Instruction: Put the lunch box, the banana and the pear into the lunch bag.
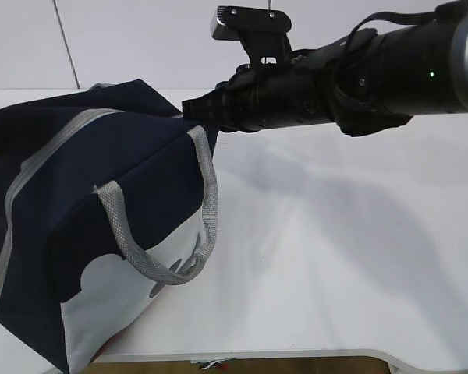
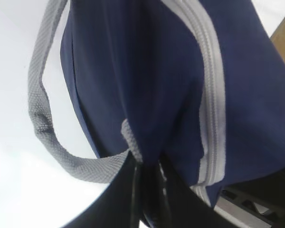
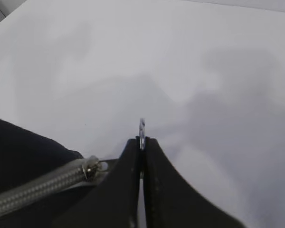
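Note:
The navy lunch bag (image 1: pixel 101 171) stands upright at the left of the table, zipper (image 1: pixel 39 164) closed along the part I can see. My right gripper (image 1: pixel 189 109) reaches across to the bag's far end. In the right wrist view it (image 3: pixel 142 141) is shut on the metal ring pull (image 3: pixel 142 127), with the zipper slider (image 3: pixel 91 167) just to its left. My left gripper (image 2: pixel 149 166) is shut on a fold of the bag's navy fabric (image 2: pixel 147 71) where the grey handle (image 2: pixel 42 118) is sewn on. The lunch box, banana and pear are out of view.
The white table (image 1: pixel 335 234) stretches to the right of the bag, with its front edge (image 1: pixel 296 354) close below. A grey handle loop (image 1: pixel 210 202) hangs over the bag's white side panel (image 1: pixel 117 304). My right arm (image 1: pixel 374 70) spans the upper right.

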Robot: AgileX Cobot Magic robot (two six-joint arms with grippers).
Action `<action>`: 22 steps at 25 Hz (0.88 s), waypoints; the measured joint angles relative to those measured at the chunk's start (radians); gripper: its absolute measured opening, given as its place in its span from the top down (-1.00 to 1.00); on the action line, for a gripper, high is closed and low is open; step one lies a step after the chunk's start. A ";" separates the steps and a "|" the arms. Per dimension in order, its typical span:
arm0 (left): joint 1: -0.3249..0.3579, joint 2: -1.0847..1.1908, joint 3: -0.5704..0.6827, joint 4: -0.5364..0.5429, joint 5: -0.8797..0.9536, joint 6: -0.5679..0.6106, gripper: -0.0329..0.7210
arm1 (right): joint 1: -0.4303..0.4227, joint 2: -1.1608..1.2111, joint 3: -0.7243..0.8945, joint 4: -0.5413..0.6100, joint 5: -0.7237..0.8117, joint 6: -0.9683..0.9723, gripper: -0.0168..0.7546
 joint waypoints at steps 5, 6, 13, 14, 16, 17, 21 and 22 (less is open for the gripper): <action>0.000 -0.003 0.000 0.004 0.015 -0.029 0.89 | -0.007 0.007 -0.008 0.000 -0.060 0.002 0.92; 0.000 -0.003 0.000 0.006 0.017 -0.046 0.89 | -0.008 0.007 -0.013 0.000 -0.072 0.002 0.92; 0.000 -0.008 0.000 0.002 -0.003 -0.123 0.32 | -0.009 0.003 -0.054 -0.003 -0.099 0.002 0.92; 0.000 -0.010 0.000 -0.002 -0.010 -0.125 0.19 | -0.009 0.003 -0.056 -0.003 -0.099 0.002 0.92; 0.000 -0.010 -0.003 -0.007 -0.016 -0.145 -0.01 | -0.009 0.003 -0.056 -0.003 -0.103 0.002 0.92; 0.000 -0.010 -0.008 -0.009 -0.016 -0.154 -0.05 | -0.009 0.003 -0.056 -0.003 -0.103 0.002 0.93; 0.000 -0.010 -0.074 -0.011 -0.018 -0.176 -0.12 | -0.009 0.003 -0.056 -0.003 -0.119 0.002 0.92; 0.000 -0.008 -0.097 -0.011 -0.018 -0.177 -0.12 | -0.009 0.003 -0.056 -0.003 -0.122 0.002 0.92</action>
